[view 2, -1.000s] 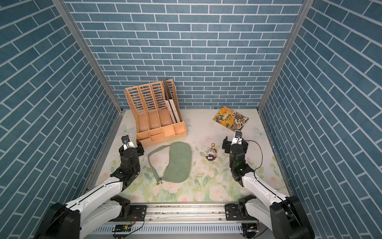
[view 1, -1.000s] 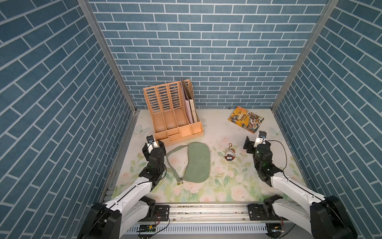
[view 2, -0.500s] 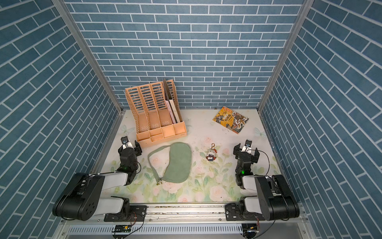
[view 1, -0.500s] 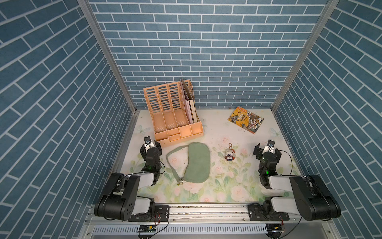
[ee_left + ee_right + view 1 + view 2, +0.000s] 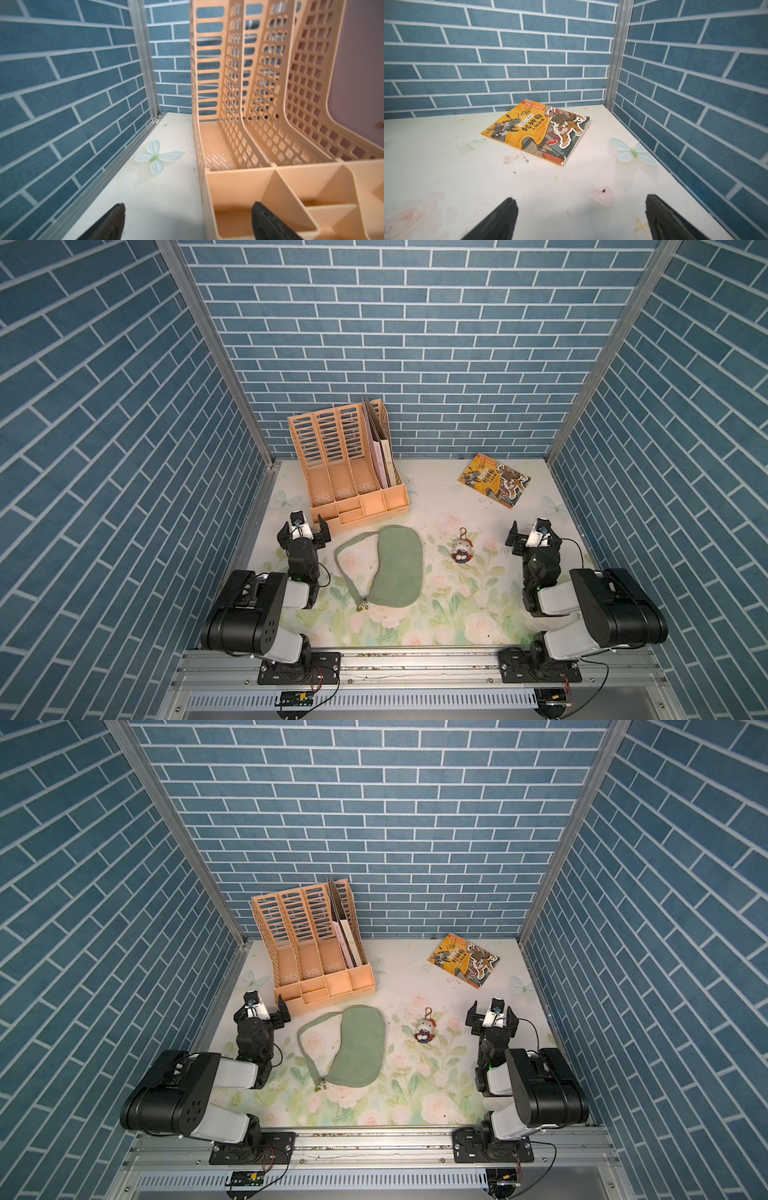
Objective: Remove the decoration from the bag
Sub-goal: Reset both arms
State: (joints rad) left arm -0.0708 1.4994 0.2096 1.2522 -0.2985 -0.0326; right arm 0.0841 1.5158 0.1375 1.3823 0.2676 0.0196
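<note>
Because nothing is gripped on either side, the job looks finished. At left of a top view the left gripper (image 5: 304, 526) stands released beside the file rack (image 5: 345, 472); right of it the bag (image 5: 397, 568) lies flat on the table (image 5: 436, 497); further right, clear of the bag, lies the decoration (image 5: 461, 551); at far right the right gripper (image 5: 535, 531) is released too. The next move calls only for keeping clear of both.

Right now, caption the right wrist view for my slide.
Right gripper, jaws open, over the floral table, facing the yellow booklet.
</note>
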